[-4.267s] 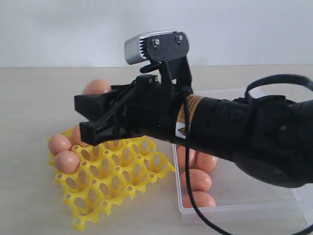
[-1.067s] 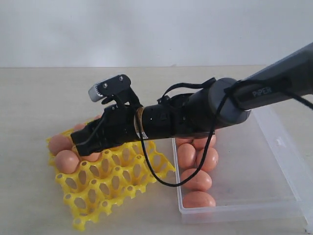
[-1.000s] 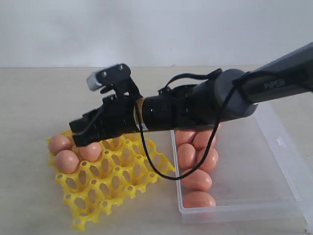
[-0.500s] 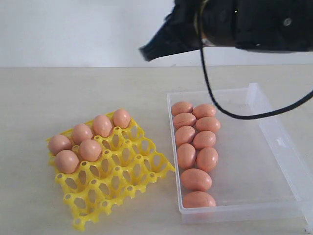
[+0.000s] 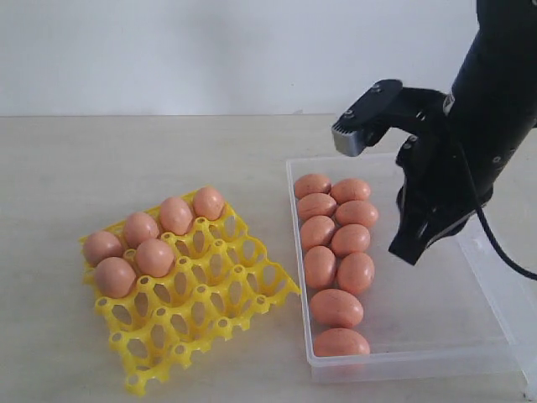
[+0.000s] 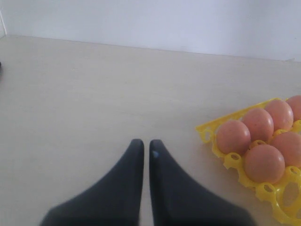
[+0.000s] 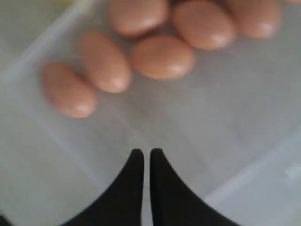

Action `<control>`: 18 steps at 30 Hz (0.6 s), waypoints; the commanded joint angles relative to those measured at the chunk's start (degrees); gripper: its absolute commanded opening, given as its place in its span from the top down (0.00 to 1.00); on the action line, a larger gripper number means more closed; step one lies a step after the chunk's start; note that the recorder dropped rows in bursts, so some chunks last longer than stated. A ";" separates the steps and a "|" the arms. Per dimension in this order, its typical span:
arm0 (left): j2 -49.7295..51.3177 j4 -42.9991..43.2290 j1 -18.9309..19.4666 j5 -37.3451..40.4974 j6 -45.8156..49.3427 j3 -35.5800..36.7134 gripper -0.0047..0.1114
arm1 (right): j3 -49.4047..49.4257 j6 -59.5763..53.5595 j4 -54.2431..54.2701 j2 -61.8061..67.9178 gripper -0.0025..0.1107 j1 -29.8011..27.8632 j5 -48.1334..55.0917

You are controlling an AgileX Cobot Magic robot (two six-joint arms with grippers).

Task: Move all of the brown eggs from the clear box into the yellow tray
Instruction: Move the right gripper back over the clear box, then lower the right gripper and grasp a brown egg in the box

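Several brown eggs (image 5: pixel 155 258) sit in the far and left cells of the yellow tray (image 5: pixel 201 311) on the table's left. Several more brown eggs (image 5: pixel 336 307) lie in two rows along the left side of the clear box (image 5: pixel 403 361). My right gripper (image 5: pixel 409 253) points down over the box, just right of those rows, shut and empty. In its wrist view the shut gripper (image 7: pixel 143 153) hangs above the bare box floor (image 7: pixel 211 108), with eggs (image 7: pixel 162 56) beyond. My left gripper (image 6: pixel 143 142) is shut over bare table beside the tray (image 6: pixel 233 161) and its eggs (image 6: pixel 233 136).
The box's clear lid flap (image 5: pixel 503 277) lies open along its right side. The right arm's wrist camera housing (image 5: pixel 361 126) stands above the box's far end. A pale wall backs the beige table.
The right gripper left an egg in the tray's second row, shut, rose high and swung right. It now hangs over the clear box. The left gripper was already shut, in the same place.
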 commanded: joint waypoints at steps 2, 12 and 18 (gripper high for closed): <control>-0.20 -0.12 0.18 -0.23 0.27 0.15 0.92 | -0.36 -16.43 12.16 4.52 0.98 -1.05 3.11; -0.20 -0.12 0.18 -0.23 0.27 0.15 0.92 | -1.32 -33.94 17.41 12.31 0.80 -0.79 -1.85; -0.20 -0.12 0.18 -0.23 0.27 0.15 0.92 | -1.32 -36.13 15.14 12.42 0.57 1.15 -13.66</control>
